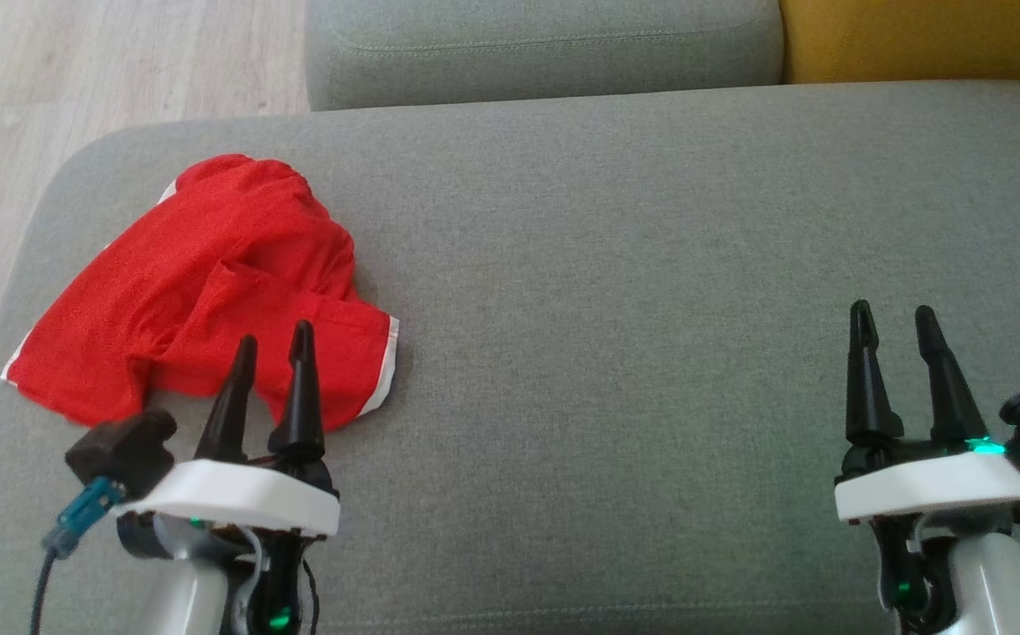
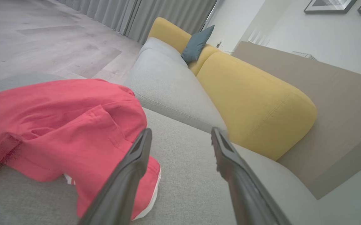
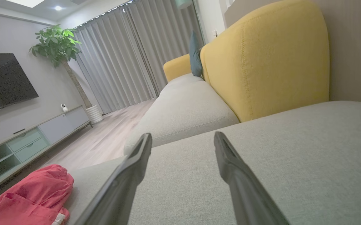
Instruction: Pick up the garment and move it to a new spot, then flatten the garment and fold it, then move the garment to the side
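Lying crumpled on the cushion point(image 1: 607, 265), the shorts point(image 1: 201, 282) are ungrasped; left gripper point(image 1: 275, 332) and right gripper point(image 1: 893, 307) are held spread.

A grey upholstered sofa seat point(image 1: 651, 220) fills the foreground, with a second grey cushion point(image 1: 545, 44) beyond it, a yellow backrest point(image 3: 268, 56) and a teal pillow point(image 3: 195, 54). Pale wood floor point(image 1: 78, 70) runs to grey curtains point(image 3: 121, 62). A dark television point(image 3: 2, 81) hangs above a low cabinet point(image 3: 43, 131), near a leafy plant point(image 3: 58, 43).
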`<state>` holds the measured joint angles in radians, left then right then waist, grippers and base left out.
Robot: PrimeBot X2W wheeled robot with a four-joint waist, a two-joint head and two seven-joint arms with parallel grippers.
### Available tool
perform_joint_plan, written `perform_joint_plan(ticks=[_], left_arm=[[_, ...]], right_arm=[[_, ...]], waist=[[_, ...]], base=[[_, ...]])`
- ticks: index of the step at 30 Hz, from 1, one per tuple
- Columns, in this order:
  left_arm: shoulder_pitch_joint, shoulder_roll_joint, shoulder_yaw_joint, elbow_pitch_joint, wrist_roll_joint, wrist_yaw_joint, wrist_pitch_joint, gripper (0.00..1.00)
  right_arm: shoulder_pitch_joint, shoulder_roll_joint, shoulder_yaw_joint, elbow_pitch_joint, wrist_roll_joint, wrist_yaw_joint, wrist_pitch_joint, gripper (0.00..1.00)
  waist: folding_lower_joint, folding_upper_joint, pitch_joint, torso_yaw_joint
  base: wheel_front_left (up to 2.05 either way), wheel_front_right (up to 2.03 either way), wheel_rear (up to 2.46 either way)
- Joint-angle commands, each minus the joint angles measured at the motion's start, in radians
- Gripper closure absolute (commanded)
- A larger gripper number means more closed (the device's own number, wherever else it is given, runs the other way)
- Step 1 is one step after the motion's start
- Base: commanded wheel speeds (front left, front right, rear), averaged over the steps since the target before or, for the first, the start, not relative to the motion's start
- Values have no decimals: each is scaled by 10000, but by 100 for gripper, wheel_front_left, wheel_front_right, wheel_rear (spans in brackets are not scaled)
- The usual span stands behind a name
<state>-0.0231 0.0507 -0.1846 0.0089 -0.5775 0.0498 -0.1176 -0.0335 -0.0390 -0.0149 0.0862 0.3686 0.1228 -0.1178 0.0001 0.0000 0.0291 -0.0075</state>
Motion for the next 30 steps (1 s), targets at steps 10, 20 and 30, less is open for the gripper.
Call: perform_joint_plan(ticks=[10,20,30], left_arm=[[-643,470,-542,-552,1577,683,-423,0],[-813,939,-1458,-692,2982,1431,-715,0],[-893,1043,-1868,-1177,3652,2154,-1007,0]], right_arm=[[-338,-84,275,-652,-1633,57,-412,0],[-296,-92,527,-720,-2992,63,-707,0],[-291,-100,902,-1123,-3033,69,-1001,0]], waist=[[0,0,28,22],[-1,0,24,13],[-1,0,39,14]], base=[[0,0,0],[0,0,0],[0,0,0]])
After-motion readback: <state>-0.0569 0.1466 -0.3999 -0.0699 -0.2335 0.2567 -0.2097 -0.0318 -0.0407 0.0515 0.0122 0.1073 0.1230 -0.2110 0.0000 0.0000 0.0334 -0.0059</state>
